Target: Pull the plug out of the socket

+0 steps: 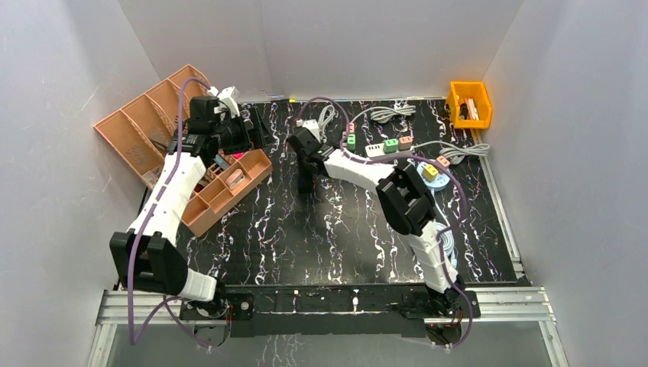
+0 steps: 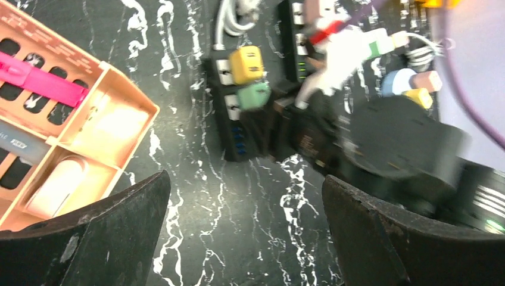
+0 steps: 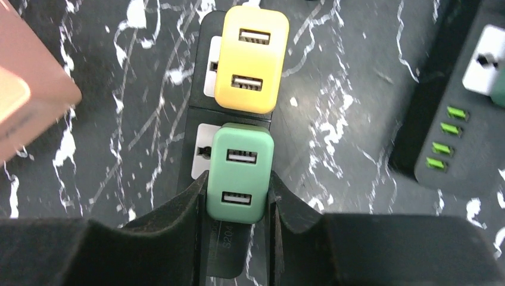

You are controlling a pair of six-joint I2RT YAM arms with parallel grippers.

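A green two-port USB plug [image 3: 240, 173] sits in a black power strip [image 3: 229, 250], just below a yellow plug [image 3: 250, 59] in the same strip. My right gripper [image 3: 238, 182] is shut on the green plug, one finger on each side. In the left wrist view the green plug [image 2: 253, 95] and yellow plug [image 2: 247, 64] show on the strip [image 2: 229, 134], with the right arm beside them. My left gripper [image 2: 247, 185] is open and empty above bare table. From above, the right gripper [image 1: 306, 172] hides the strip, and the left gripper [image 1: 256, 138] hovers by the tray.
An orange divided tray [image 1: 229, 191] lies left of centre, another [image 1: 145, 122] leans at the back left. A white power strip [image 1: 382, 147] with several plugs and cables lies at the back right. A yellow bin [image 1: 468, 103] stands far right. A second black strip [image 3: 452, 143] lies right of my right gripper.
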